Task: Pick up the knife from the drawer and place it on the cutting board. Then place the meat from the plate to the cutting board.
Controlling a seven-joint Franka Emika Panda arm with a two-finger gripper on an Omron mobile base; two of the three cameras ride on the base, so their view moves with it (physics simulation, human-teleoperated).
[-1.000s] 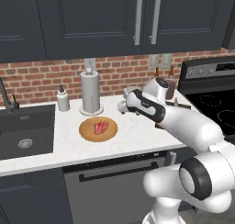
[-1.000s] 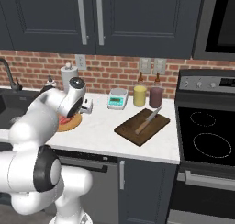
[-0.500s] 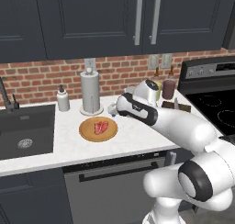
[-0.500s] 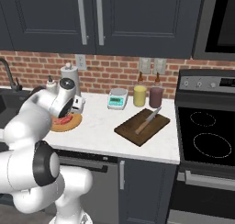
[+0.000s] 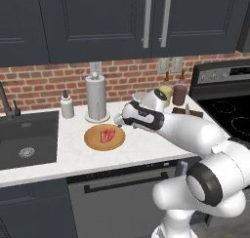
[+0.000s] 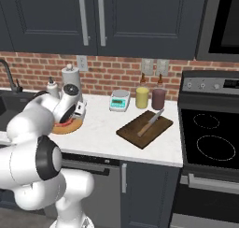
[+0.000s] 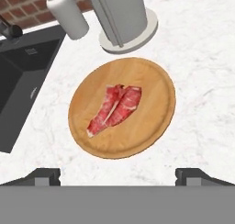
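end effector [image 7: 117,176] hangs above the near edge of the plate [image 7: 156,122]; just the two dark fingertips [image 7: 42,176] rise at the bottom of the hand view, set wide apart with nothing between them, so released. in the left base view the end effector [image 5: 118,119] is small and partly masked by the wrist, spread not readable there. in the right base view the arm covers most of the plate [image 6: 70,127], leaving a sliver of rim; the meat is partly hidden there

one meat [image 7: 114,109], flat near the plate's centre, red with pale marbling; also seen in the left base view [image 5: 108,134]. one plate [image 5: 93,141], on the worktop [image 5: 73,154] between the sink [image 5: 24,139] and the arm, towards the front edge

one cutting board [image 6: 144,129] near the right end of the worktop beside the stove [image 6: 210,143], well apart from the plate. one knife [image 6: 151,122] lies on it, blade towards the back wall. in the left base view the board [image 5: 191,112] is mostly behind the arm

back edge: one paper towel holder [image 5: 96,97], one soap bottle [image 5: 67,105], one scale [image 6: 119,101], two jars [image 6: 142,97]. bottle and holder are cut off at the top of the hand view
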